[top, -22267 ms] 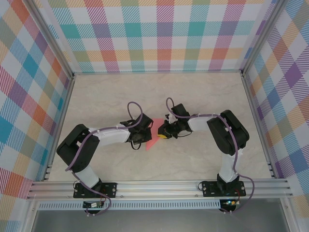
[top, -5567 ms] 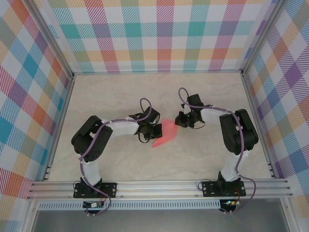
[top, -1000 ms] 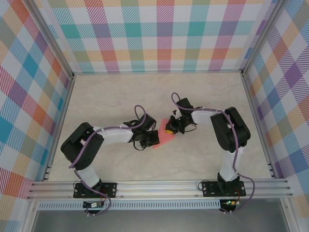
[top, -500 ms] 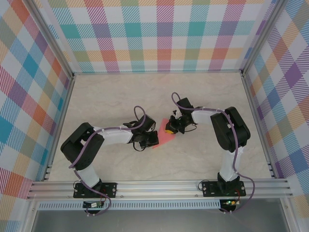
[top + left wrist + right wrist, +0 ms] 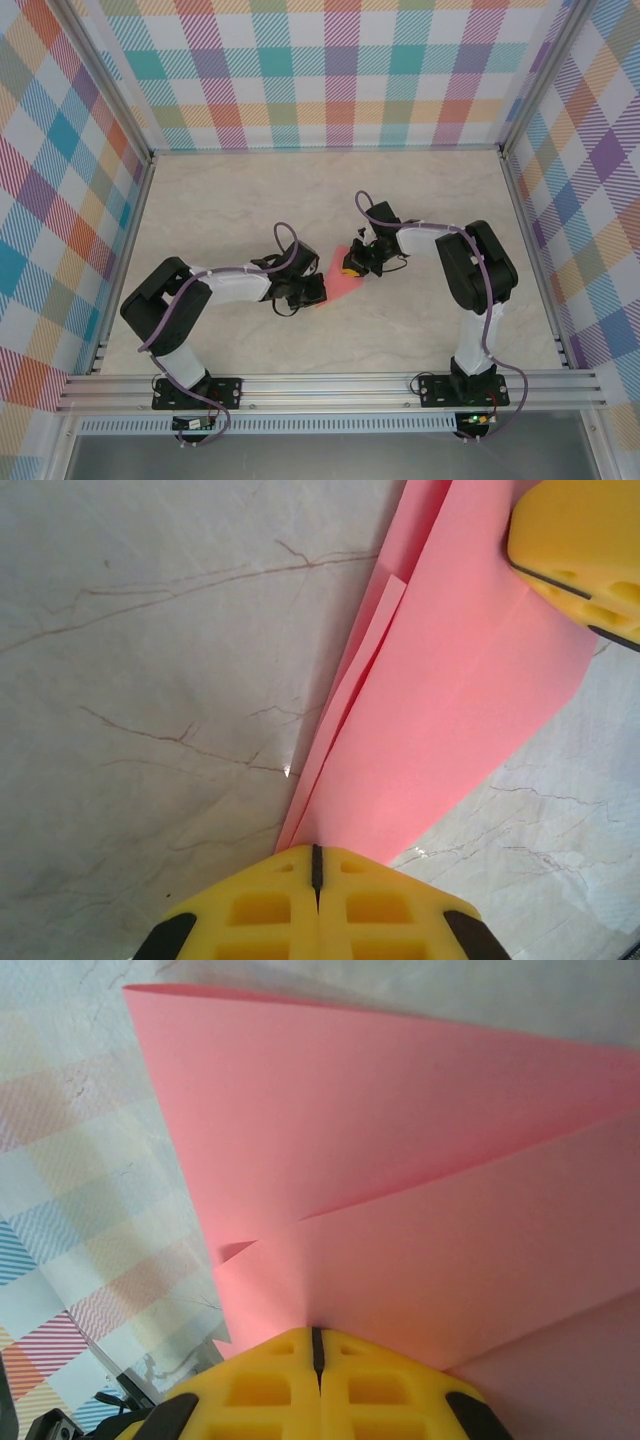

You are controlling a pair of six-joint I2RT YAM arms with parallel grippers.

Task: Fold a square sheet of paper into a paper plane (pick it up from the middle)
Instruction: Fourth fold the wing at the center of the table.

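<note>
right hand slid left, pinching paper plane.

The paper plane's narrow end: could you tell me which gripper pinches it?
The left gripper: the paper plane tapers into its shut yellow fingertips, whereas the right gripper clamps the wide, fanned-out end.

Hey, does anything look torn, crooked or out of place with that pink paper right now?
Nothing stands out. The folded salmon-pink paper is held at opposite ends by the left gripper and right gripper, both shut on it. Visible creases look clean, with no tears.
</note>
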